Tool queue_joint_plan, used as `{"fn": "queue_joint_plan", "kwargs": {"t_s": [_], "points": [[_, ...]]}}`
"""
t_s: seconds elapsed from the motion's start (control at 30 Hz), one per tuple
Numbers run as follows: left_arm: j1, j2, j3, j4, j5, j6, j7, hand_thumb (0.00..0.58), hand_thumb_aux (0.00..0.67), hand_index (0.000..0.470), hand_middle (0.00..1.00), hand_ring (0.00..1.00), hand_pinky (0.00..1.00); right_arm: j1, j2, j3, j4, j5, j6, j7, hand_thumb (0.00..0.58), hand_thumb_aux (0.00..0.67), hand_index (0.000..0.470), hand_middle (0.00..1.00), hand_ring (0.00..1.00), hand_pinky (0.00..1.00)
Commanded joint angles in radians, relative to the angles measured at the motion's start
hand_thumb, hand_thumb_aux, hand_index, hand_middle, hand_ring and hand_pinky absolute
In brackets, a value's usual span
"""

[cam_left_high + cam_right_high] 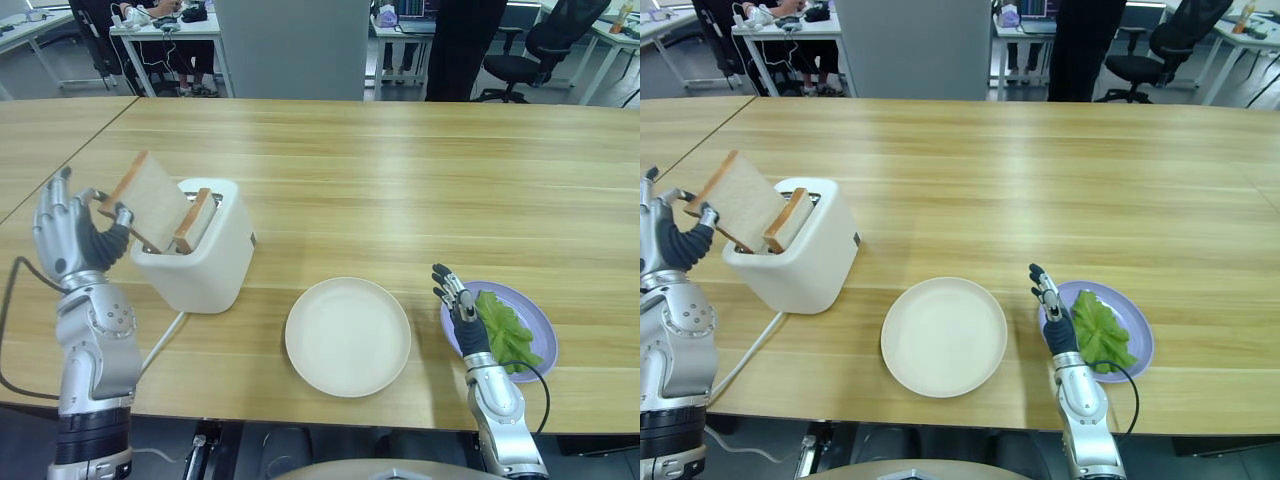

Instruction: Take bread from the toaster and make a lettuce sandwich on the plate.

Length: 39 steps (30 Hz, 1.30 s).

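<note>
A white toaster [200, 262] stands at the left of the wooden table. One bread slice [150, 200] leans out of its slot, tilted to the left, and my left hand [72, 238] grips the slice's left edge. A second slice [195, 220] sits in the other slot. The empty cream plate [347, 335] lies near the front edge, in the middle. To its right a purple plate [535, 318] carries green lettuce [505, 330]. My right hand [455, 300] stands open with fingers straight, at the purple plate's left rim.
The toaster's white cord [160, 345] runs off the front edge beside my left arm. A seam with a second table [60, 165] crosses the far left. Office desks and chairs [520, 60] stand behind the table.
</note>
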Motion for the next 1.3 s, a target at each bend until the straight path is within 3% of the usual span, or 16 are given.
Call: {"fn": "queue_joint_plan", "kwargs": {"t_s": [0.03,0.47,0.6,0.87,1.03,1.3], "points": [[-0.03,-0.058,0.065,-0.041,-0.122,-0.012,-0.003,0.58,0.67,0.46,1.0,1.0,1.0,-0.001,-0.002,0.002,0.017,-0.003,0.006,0.006,0.0,0.0,0.0,0.0,0.0,0.0],[-0.087,-0.207,0.237,-0.149,-0.388,-0.062,0.055,0.58,0.67,0.46,1.0,1.0,1.0,-0.008,0.001,0.009,0.026,-0.003,0.013,0.011,0.0,0.0,0.0,0.0,0.0,0.0],[-0.086,-0.231,0.22,-0.242,-0.486,0.007,-0.017,0.58,0.67,0.46,1.0,1.0,1.0,-0.012,0.0,0.011,0.026,-0.004,0.014,0.014,0.0,0.0,0.0,0.0,0.0,0.0],[-0.021,-0.311,-0.041,-0.469,-0.575,0.17,-0.164,0.58,0.67,0.46,1.0,1.0,1.0,-0.039,-0.009,0.002,0.002,-0.002,0.028,0.019,0.0,0.0,0.0,0.0,0.0,0.0],[0.004,-0.398,-0.191,-0.48,-0.617,0.213,-0.2,0.58,0.67,0.46,1.0,1.0,1.0,-0.06,-0.029,0.003,-0.028,-0.036,0.042,0.014,0.0,0.0,0.0,0.0,0.0,0.0],[0.145,-0.518,-0.463,-0.28,-0.576,0.101,-0.214,0.58,0.67,0.46,1.0,1.0,1.0,-0.165,-0.127,-0.05,-0.093,-0.057,0.135,0.027,0.0,0.0,0.0,0.0,0.0,0.0]]}}
